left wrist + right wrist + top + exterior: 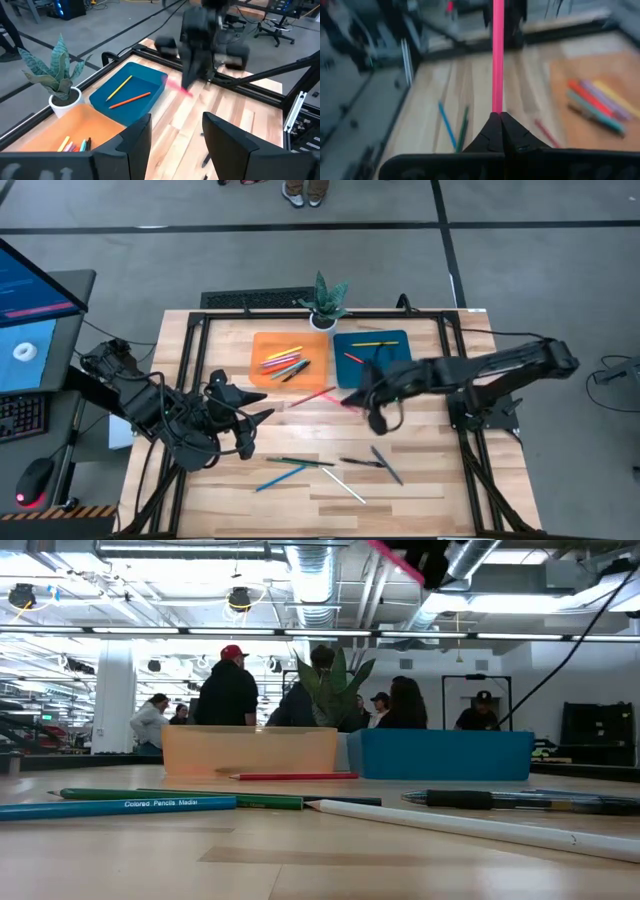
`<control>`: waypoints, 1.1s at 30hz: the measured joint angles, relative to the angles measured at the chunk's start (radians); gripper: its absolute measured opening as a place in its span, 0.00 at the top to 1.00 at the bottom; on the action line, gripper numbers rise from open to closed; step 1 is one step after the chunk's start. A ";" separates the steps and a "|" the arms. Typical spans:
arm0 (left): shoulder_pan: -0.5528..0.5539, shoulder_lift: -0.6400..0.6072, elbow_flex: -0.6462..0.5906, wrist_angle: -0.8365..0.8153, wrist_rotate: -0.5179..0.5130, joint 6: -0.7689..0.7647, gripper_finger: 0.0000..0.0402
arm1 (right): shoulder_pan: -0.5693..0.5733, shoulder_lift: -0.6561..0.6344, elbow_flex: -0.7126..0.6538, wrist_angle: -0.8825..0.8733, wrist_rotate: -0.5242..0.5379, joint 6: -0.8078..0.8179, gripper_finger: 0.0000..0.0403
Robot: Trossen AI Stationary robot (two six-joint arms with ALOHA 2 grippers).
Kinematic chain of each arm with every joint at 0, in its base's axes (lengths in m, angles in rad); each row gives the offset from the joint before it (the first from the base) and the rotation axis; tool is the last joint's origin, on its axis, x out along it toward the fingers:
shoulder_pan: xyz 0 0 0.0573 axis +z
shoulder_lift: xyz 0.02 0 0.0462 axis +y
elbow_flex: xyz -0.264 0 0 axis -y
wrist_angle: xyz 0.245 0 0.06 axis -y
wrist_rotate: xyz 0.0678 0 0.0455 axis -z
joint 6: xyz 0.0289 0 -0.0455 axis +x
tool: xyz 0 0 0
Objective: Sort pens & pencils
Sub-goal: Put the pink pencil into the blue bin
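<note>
My right gripper (pixel 362 398) hangs above the middle of the table, just in front of the blue tray (pixel 398 340), shut on a pink pencil (pixel 497 60). My left gripper (pixel 175 135) stays open over the table's left part, holding nothing. A red pencil (pixel 312 396) lies flat on the wood in front of the orange tray (pixel 262 345). Near the front edge lie a blue pencil (pixel 280 475), a green one (pixel 300 462), a white one (pixel 345 485) and two dark pens (pixel 375 464). Several coloured pencils (pixel 285 363) lie in the orange tray, and a yellow and an orange one (pixel 127 95) in the blue tray. My right gripper pinches the pink pencil by one end (pixel 497 109) between the tips of its two shut fingers. The pencil sticks out forward in line with the fingers, toward the table's left side. It is lifted clear of the table.
A small potted plant (pixel 325 305) stands at the far edge between the two trays. A black frame (pixel 190 350) runs round the tabletop. Bare wood lies between the trays and the loose pencils. People stand in the room behind the table (pixel 228 690).
</note>
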 joint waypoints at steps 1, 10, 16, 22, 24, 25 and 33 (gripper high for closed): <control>0.000 0.000 0.000 0.000 0.000 0.000 0.58 | -0.014 -0.024 -0.003 0.015 0.000 0.005 1.00; 0.000 0.000 0.000 -0.001 0.000 0.008 0.58 | -0.118 -0.243 -0.008 0.178 -0.013 0.015 1.00; 0.000 0.000 0.000 -0.002 0.000 0.025 0.58 | -0.150 -0.365 -0.007 0.320 -0.069 0.012 1.00; 0.000 0.000 0.000 -0.002 -0.011 0.050 0.58 | -0.149 -0.444 -0.006 0.439 -0.076 0.007 0.98; 0.000 0.000 0.000 -0.002 -0.011 0.060 0.58 | -0.149 -0.460 -0.006 0.450 -0.076 0.005 0.98; 0.000 0.000 0.000 -0.002 -0.011 0.064 0.58 | -0.149 -0.465 -0.006 0.453 -0.076 0.000 0.98; 0.000 0.000 0.000 -0.008 -0.012 0.069 0.58 | -0.218 -0.472 -0.006 0.270 0.026 -0.071 0.99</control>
